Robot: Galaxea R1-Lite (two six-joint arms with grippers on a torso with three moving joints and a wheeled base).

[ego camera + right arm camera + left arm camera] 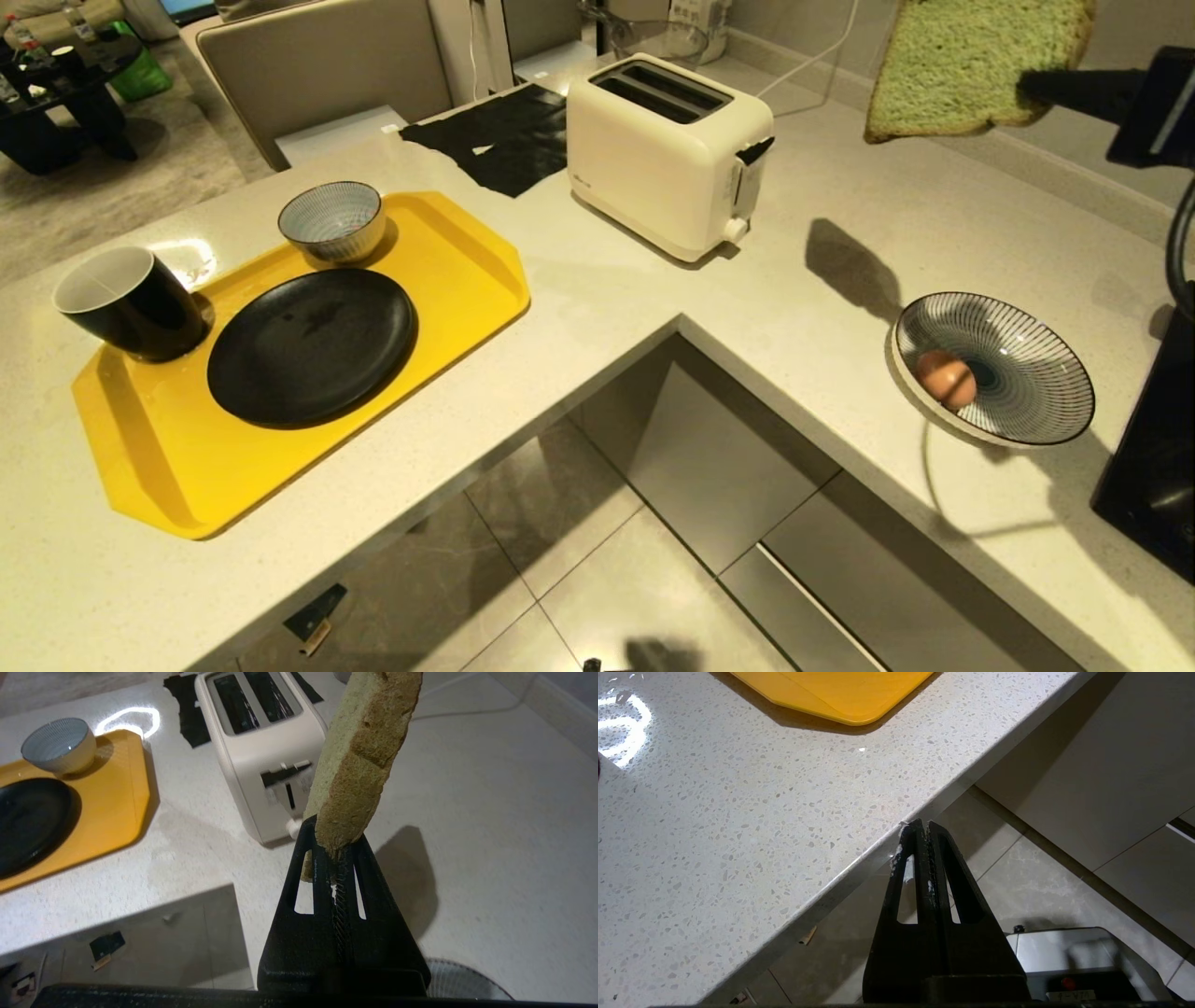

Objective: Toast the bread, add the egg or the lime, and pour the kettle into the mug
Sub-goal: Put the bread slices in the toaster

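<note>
My right gripper (1030,90) is shut on the lower edge of the bread (971,65), a pale green slice with a tan crust, high above the counter to the right of the cream toaster (667,149). In the right wrist view the bread (359,756) stands up out of the gripper (332,836), with the toaster (261,742) and its two open slots beyond. The egg (945,378) lies in a striped plate (1055,373). The black mug (131,303) stands on the yellow tray (448,280). The kettle (1153,467) stands behind the toaster. No lime is in view. My left gripper (924,826) hangs shut and empty beside the counter edge.
On the tray also sit a black plate (313,345) and a small striped bowl (331,219). A black sheet (504,131) lies behind the toaster, and its white cord runs to the wall. The counter is L-shaped, with tiled floor (597,579) in the notch.
</note>
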